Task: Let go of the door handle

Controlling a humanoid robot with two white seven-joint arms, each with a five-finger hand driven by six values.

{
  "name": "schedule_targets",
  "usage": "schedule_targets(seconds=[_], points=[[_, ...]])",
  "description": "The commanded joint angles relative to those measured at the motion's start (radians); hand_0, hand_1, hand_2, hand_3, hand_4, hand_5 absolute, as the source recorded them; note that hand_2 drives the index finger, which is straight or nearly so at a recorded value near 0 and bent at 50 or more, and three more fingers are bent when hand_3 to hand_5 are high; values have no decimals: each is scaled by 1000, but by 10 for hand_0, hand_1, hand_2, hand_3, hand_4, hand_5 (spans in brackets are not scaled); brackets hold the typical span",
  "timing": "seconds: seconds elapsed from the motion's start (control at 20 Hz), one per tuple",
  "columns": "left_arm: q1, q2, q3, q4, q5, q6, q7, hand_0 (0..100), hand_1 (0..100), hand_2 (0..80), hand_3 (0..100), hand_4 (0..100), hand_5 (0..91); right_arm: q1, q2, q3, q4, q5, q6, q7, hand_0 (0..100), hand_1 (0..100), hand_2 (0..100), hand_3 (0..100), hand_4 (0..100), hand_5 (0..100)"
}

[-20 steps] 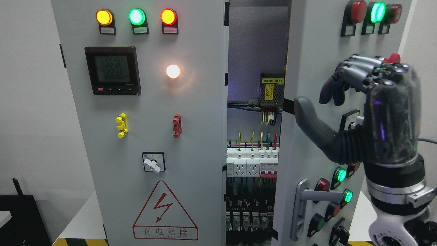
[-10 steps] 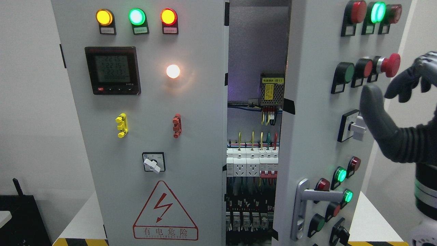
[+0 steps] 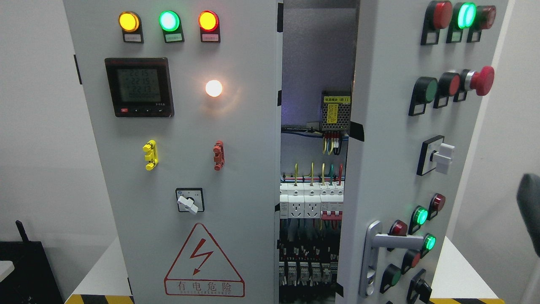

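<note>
The silver lever door handle point(image 3: 395, 241) sits low on the grey right cabinet door point(image 3: 386, 169), which stands ajar and swung toward me. Nothing touches the handle. Only a dark grey sliver of my right hand point(image 3: 530, 211) shows at the picture's right edge, far to the right of the door and higher than the handle. The rest of that hand is cut off by the frame. My left arm does not show.
Through the gap I see wiring, sockets and breakers point(image 3: 312, 202). The left cabinet door point(image 3: 190, 139) is closed, with lamps, a meter point(image 3: 139, 86) and a rotary switch. The right door carries push buttons, a red mushroom button point(image 3: 481, 80) and a white selector point(image 3: 441, 157).
My right hand has drawn away to the right and downward, from in front of the right door to the frame's edge. The door and handle stay as they were.
</note>
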Motion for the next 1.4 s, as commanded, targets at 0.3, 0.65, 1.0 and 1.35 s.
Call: schedule_targets(seconds=[0.3,0.65,1.0,1.35], points=[[-3,0,2,9,0,0,-1,120,389,0,0,0,0,385,237,-221,415,-204,-93,19,545,341,766,1000,992,997],[-3,0,2,9,0,0,-1,120,389,0,0,0,0,430,334,-229,803,-206,-235,104,596,287,611,992,879,927],[-3,0,2,9,0,0,-1,120,389,0,0,0,0,429,389,-235,1101,-206,-245,154,572,278,480,827,695,744],[-3,0,2,9,0,0,-1,120,389,0,0,0,0,429,414,-234,1340,-269,-245,198,561,272,369,632,565,590]])
